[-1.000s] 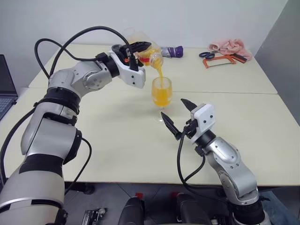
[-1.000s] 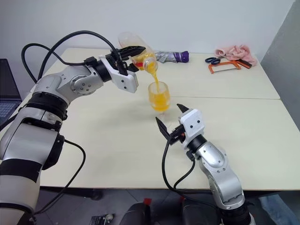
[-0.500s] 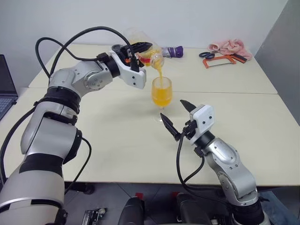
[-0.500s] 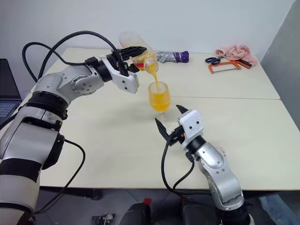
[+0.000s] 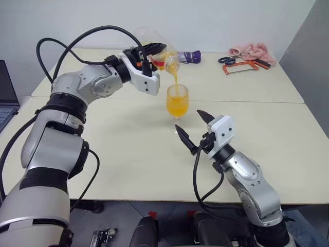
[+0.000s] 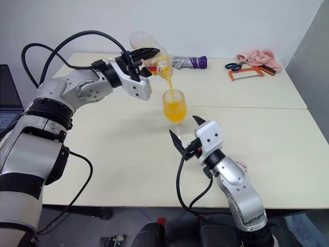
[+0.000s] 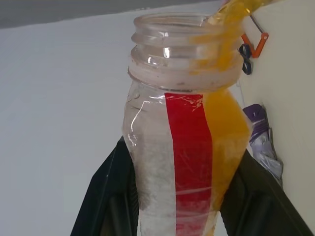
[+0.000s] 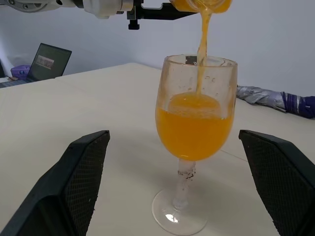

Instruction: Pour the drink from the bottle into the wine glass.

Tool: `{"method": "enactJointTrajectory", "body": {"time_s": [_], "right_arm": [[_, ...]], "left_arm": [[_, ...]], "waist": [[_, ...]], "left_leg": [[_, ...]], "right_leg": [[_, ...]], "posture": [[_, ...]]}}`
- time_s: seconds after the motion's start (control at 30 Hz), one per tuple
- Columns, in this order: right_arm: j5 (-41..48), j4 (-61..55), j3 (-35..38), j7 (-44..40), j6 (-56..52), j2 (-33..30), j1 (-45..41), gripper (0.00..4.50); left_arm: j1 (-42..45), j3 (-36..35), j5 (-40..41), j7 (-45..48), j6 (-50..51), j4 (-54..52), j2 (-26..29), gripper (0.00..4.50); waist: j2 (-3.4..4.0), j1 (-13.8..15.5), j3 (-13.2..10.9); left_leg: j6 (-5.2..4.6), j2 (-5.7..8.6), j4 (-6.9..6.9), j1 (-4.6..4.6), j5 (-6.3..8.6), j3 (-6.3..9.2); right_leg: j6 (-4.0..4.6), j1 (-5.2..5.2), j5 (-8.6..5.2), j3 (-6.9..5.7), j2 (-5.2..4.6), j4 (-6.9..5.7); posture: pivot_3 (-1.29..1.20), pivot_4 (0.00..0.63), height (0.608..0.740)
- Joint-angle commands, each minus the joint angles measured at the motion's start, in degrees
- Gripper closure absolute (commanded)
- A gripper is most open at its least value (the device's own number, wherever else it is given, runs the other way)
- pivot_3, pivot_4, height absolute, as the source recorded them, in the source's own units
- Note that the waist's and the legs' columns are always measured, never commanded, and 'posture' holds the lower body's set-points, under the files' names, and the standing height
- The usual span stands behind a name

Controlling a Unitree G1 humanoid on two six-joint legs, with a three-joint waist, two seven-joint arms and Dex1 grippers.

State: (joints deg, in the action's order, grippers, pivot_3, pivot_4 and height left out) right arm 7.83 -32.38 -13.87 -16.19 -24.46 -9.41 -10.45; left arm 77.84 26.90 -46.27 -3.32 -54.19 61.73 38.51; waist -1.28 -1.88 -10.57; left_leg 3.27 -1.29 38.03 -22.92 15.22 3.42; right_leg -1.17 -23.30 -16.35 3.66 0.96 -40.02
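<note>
Left hand (image 5: 149,53), clamped on tilted bottle (image 5: 154,51), pours above wine glass (image 5: 177,105).

At the far edge of your cream table (image 5: 267,82) you have a silver-and-purple folded umbrella (image 5: 189,56) lying on its side. Toward the far right corner sit a crumpled pink cloth (image 5: 250,50), scissors (image 5: 226,59) and an orange-framed hacksaw (image 5: 242,66) close together. An open laptop (image 8: 48,61) stands off to your left

We take this for a lab or workroom, bare pale tables (image 5: 257,87) pushed together, plain white wall (image 5: 216,20), open laptop (image 5: 7,95), hacksaw (image 5: 240,66), scissors (image 5: 226,59)
</note>
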Motion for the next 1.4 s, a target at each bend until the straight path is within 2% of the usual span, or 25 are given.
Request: {"method": "enactJointTrajectory", "body": {"time_s": [0.03, 0.53, 0.87, 1.03, 1.13, 1.2, 1.4], "right_arm": [[0.04, -1.11, -0.31, -0.13, 0.76, 0.32, -0.13, 0.00], [0.08, -1.01, -0.55, -0.09, 0.79, 0.28, -0.09, 0.00], [-0.62, -0.72, -0.35, 0.16, 1.63, 0.15, -0.37, 0.00], [-1.06, -0.15, -0.31, -0.32, 3.05, -0.07, -1.03, 0.00], [-1.05, 0.21, -0.26, -0.85, 3.87, -0.27, -1.38, 0.00], [-0.13, 0.23, 0.00, -2.69, 4.47, -1.24, -2.03, 0.00], [7.42, -1.63, 1.03, -12.36, -0.64, -6.65, -4.21, 0.00]], "left_arm": [[2.24, -0.42, 0.30, -1.25, -0.08, -0.03, 0.90, 2.83], [2.06, -0.50, 0.65, -0.93, -0.43, 0.12, 0.70, 2.83], [-1.24, -4.85, 11.35, 8.39, 0.47, 0.29, -2.54, 2.84], [-3.90, -8.55, 19.30, 15.62, 2.60, -0.43, -4.75, 2.84], [-5.88, -12.17, 26.71, 22.62, 5.80, -1.37, -6.82, 2.84], [-7.85, -16.74, 34.50, 28.20, 11.92, -2.79, -8.85, 2.84], [-15.26, -26.75, 48.72, 36.06, 31.58, -12.40, -9.53, 2.84]], "waist": [[0.00, 0.00, 0.00], [0.00, 0.00, 0.00], [0.00, -0.01, 0.00], [0.00, -0.03, 0.00], [0.00, -0.03, 0.00], [0.00, -0.04, 0.00], [0.00, -0.58, 0.00]], "left_leg": [[0.00, 0.00, 0.00, 0.00, 0.00, 0.00], [0.00, 0.00, 0.01, 0.00, 0.00, 0.00], [0.00, 0.01, 0.03, 0.00, 0.00, 0.00], [0.00, 0.01, 0.05, 0.01, 0.00, 0.00], [0.00, 0.01, 0.05, 0.02, 0.00, -0.01], [0.00, 0.01, 0.07, 0.01, 0.00, 0.00], [-0.01, -0.02, 0.10, 0.02, 0.00, 0.01]], "right_leg": [[0.00, 0.00, 0.00, 0.00, 0.00, 0.00], [0.00, 0.00, 0.00, 0.00, 0.00, -0.01], [0.00, 0.00, 0.00, 0.00, -0.01, -0.03], [0.00, 0.00, 0.00, 0.00, -0.01, -0.06], [0.01, 0.00, 0.00, 0.01, -0.01, -0.08], [0.01, 0.00, 0.00, 0.00, -0.01, -0.08], [0.01, 0.00, 0.01, 0.02, 0.01, -0.13]], "posture": [[0.00, 0.150, 0.740], [0.00, 0.150, 0.740], [0.00, 0.150, 0.740], [0.00, 0.150, 0.740], [0.00, 0.150, 0.740], [0.00, 0.150, 0.740], [0.00, 0.150, 0.740]]}}
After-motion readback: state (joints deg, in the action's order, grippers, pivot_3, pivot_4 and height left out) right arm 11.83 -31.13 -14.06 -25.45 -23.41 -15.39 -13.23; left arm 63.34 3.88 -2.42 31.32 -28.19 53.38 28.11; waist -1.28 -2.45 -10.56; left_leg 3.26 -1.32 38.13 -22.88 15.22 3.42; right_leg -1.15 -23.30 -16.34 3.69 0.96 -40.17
